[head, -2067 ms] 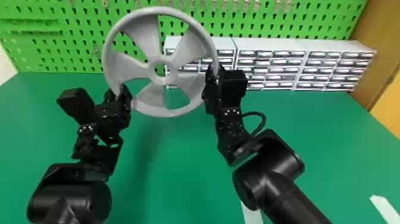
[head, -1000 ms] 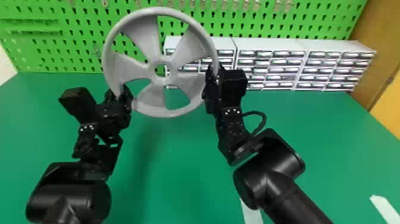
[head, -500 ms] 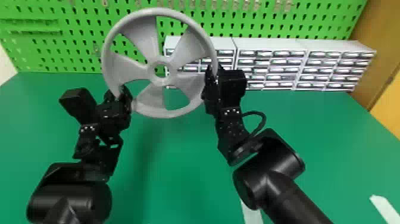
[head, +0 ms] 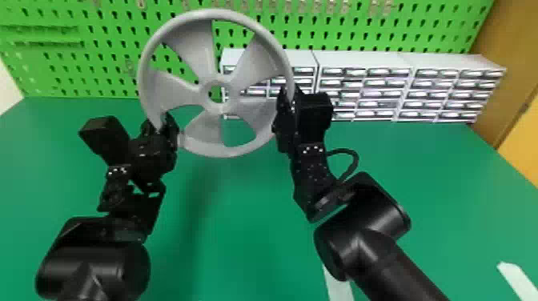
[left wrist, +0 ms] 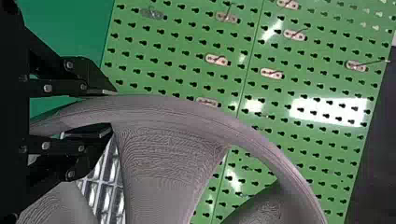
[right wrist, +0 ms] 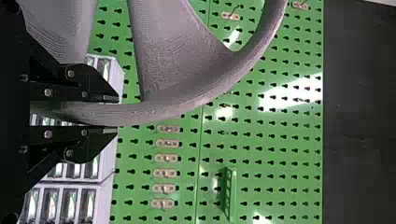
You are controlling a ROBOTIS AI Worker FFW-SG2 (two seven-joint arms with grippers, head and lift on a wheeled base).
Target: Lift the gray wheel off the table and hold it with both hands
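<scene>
The gray wheel (head: 216, 150) is held up above the green table, its face toward the head camera. My left gripper (head: 162, 125) grips its rim at the lower left, and my right gripper (head: 289, 102) grips the rim at the right side. In the left wrist view, the left gripper (left wrist: 112, 112) has one finger on each side of the wheel's rim (left wrist: 173, 109). In the right wrist view, the rim (right wrist: 154, 113) lies between the two fingers of the right gripper (right wrist: 116, 113).
Behind the wheel stands a green pegboard (head: 108, 80) with small hooks. White drawer cabinets (head: 368, 60) line the table's back edge on the right. The green table (head: 240, 224) spreads below both arms, with white tape strips (head: 520, 280) near the front.
</scene>
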